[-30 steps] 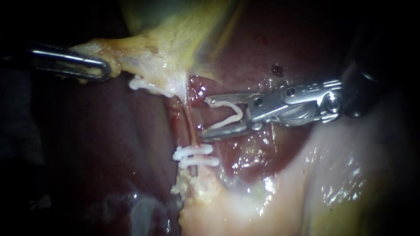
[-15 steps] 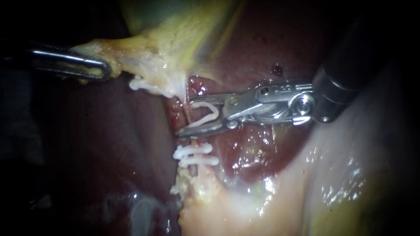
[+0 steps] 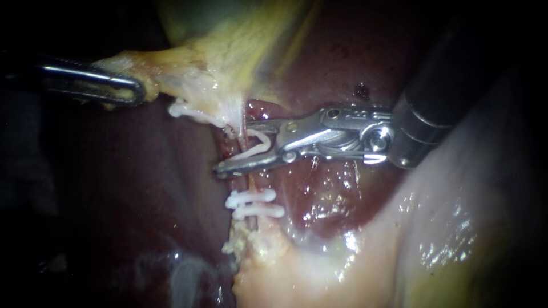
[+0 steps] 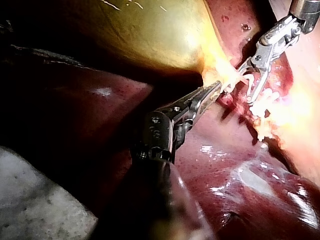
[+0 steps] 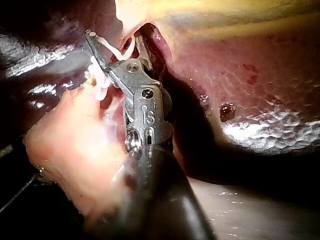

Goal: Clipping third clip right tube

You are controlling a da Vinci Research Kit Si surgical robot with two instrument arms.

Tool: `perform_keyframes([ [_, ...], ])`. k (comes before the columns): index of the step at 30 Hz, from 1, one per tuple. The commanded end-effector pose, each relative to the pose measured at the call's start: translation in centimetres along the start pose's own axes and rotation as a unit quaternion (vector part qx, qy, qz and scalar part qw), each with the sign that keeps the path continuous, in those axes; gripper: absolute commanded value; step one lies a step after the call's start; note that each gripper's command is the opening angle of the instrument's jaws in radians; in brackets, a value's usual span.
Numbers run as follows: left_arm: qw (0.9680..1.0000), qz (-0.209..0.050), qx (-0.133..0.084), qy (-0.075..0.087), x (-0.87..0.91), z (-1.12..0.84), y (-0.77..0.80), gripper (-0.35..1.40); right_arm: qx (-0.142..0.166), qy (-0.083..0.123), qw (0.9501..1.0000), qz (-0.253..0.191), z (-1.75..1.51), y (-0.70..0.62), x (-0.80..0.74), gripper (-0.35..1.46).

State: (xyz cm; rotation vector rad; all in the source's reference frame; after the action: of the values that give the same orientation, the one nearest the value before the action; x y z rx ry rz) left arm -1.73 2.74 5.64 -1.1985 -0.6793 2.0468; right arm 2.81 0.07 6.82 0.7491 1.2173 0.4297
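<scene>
White clip gripped in your right tool, straddling the tube. Your left tool clamps pale tissue at 10 o'clock.

The liver is dark maroon with white glints; the gallbladder is yellow-green, fading to cream at its neck. The tube is pinkish red. The clip in the jaws and the two clips below it are white. The left instrument and right instrument are silver-tipped, the right shaft black
</scene>
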Motion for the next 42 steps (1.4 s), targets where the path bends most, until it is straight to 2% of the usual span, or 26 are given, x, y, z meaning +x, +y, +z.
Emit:
perform_keyframes([
  [1, 1.0000, 0.000, 0.000, 0.000, 0.00, 0.00, 0.00, -0.35, 0.005, 0.001, 1.0000, 0.000, 0.00, 0.00, -0.01, 0.49],
  [4, 1.0000, 0.000, 0.000, 0.000, 0.00, 0.00, 0.00, -0.35, 0.018, 0.002, 0.9998, 0.001, 0.02, -0.01, -0.02, 0.49],
  [15, 1.0000, 0.000, 0.000, 0.000, 0.00, 0.00, 0.00, -0.35, 0.023, 0.021, 0.9995, -0.001, 0.04, -0.03, -0.01, 0.50],
  [22, 1.0000, 0.000, 0.000, 0.000, 0.00, 0.00, 0.00, -0.35, 0.041, 0.031, 0.9986, -0.005, 0.03, -0.15, 0.01, 0.50],
  [32, 1.0000, 0.000, 0.000, 0.000, -0.01, 0.00, -0.01, -0.35, 0.089, 0.072, 0.9934, -0.001, 0.03, -0.38, 0.20, 0.49],
  [42, 1.0000, 0.000, 0.000, 0.000, -0.01, 0.01, -0.02, -0.35, 0.102, 0.090, 0.9906, 0.012, -0.03, -0.41, 0.40, 0.48],
])
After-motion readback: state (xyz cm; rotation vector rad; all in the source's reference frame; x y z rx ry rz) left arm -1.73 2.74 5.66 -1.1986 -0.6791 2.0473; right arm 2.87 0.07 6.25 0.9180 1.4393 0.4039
